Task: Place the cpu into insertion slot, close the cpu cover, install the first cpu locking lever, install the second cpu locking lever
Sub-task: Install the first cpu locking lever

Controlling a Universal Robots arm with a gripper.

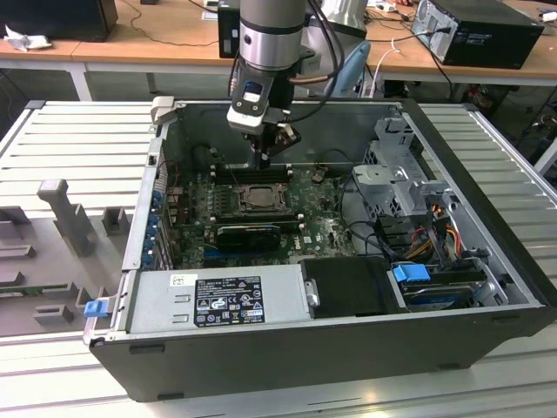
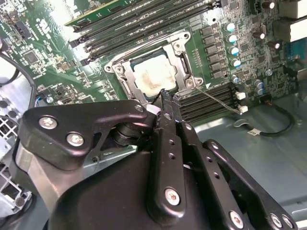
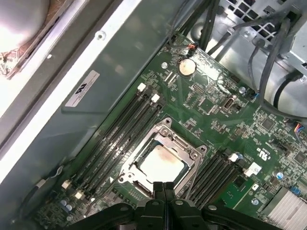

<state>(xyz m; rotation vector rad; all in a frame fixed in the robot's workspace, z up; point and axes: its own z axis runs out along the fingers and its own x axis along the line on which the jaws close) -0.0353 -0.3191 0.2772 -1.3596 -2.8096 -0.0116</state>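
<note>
Beneath cpu cover (image 3: 184,143), cpu (image 3: 160,165) (fingers (image 3: 158,191) together)

We are looking onto the green circuit board (image 3: 216,110), where the cpu (image 3: 160,165) is lying in the insertion slot (image 3: 125,176), its pale face carrying a brownish smear. The cpu cover (image 3: 182,143) is lying flat around it, framing the chip in its cut-out. The gripper (image 3: 163,186) is sitting at the cover's edge, its two black fingers (image 3: 157,194) pressing together with no gap. Long black memory slots (image 3: 120,129) are running along both sides of the socket. A coin cell (image 3: 187,66) is sitting further off, near grey cables (image 3: 268,57).
</note>
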